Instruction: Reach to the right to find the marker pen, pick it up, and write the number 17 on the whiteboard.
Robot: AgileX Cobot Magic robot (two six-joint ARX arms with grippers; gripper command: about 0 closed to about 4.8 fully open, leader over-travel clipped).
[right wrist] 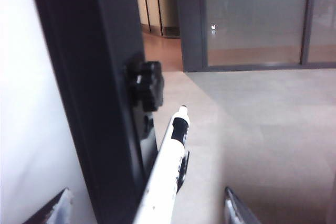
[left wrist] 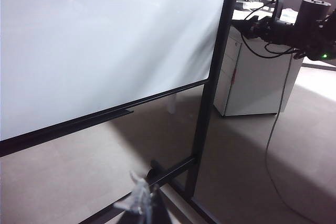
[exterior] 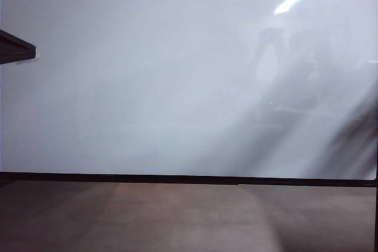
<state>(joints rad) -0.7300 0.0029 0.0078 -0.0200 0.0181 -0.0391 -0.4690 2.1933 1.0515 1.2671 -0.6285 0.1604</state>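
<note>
Flanking the marker pen (right wrist: 167,169) without touching it, the right gripper (right wrist: 147,205) has its fingers (right wrist: 237,208) spread wide — one tip on either side of the white barrel, the pen between them and not yet gripped. The pen sits just beside the black upright frame post (right wrist: 94,93) of the whiteboard (exterior: 147,87), near a black clamp knob (right wrist: 147,85), its black-banded tip pointing away from the wrist camera; what carries it at the near end is hidden.

The likeliest trouble, as I judge it, is the post: the finger on that side has little room, and closing or advancing off-line could jam it against the frame or knob instead of the barrel. A slim round barrel may also roll or get knocked from its perch if one finger meets it first. And a grip taken far from the tip would leave the pen free to pivot when pressed on the glossy board, smearing the digits.

The right arm reaches out past the board's right edge — the left wrist view shows its dark links and cabling (left wrist: 294,27) stretched level beyond the frame.

The left gripper (left wrist: 140,200) is held up in front of the board's left part, pointing right across it; only its tip shows, so I cannot tell whether its fingers are apart. Only the left gripper's dark tip appears in the exterior view, at the left edge, and the board is unmarked.
</note>
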